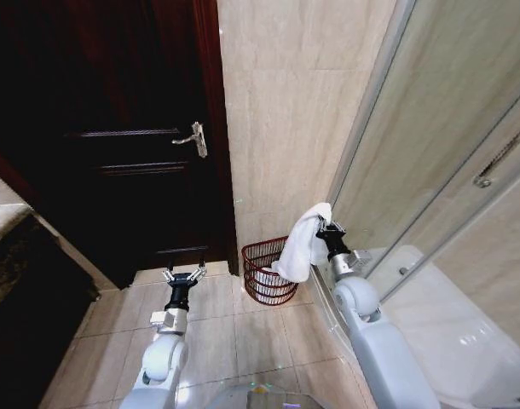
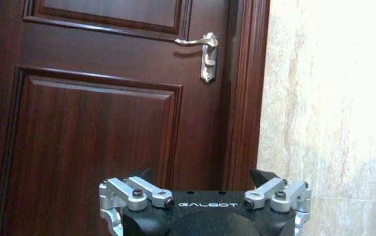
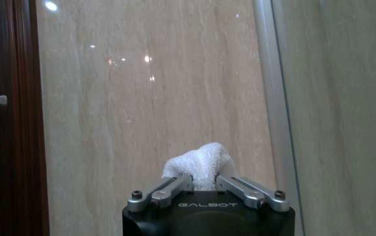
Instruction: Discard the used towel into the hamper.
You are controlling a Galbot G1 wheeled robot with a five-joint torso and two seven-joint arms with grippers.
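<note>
A white towel (image 1: 301, 247) hangs from my right gripper (image 1: 328, 224), which is shut on its top end. The cloth drapes down to the rim of the hamper (image 1: 262, 273), a dark red wire basket on the floor against the tiled wall. In the right wrist view a bunched bit of towel (image 3: 199, 164) sticks up between the closed fingers of my right gripper (image 3: 204, 183). My left gripper (image 1: 184, 274) is open and holds nothing, well above the floor to the left of the hamper, facing the door. The left wrist view shows the left gripper (image 2: 204, 183) with its jaws spread.
A dark wooden door (image 1: 132, 128) with a metal handle (image 1: 195, 138) stands to the left. A beige tiled wall (image 1: 286, 111) is behind the hamper. A glass shower screen (image 1: 439, 145) and a white fixture (image 1: 465, 324) close off the right side. Tiled floor (image 1: 234, 332) lies in front.
</note>
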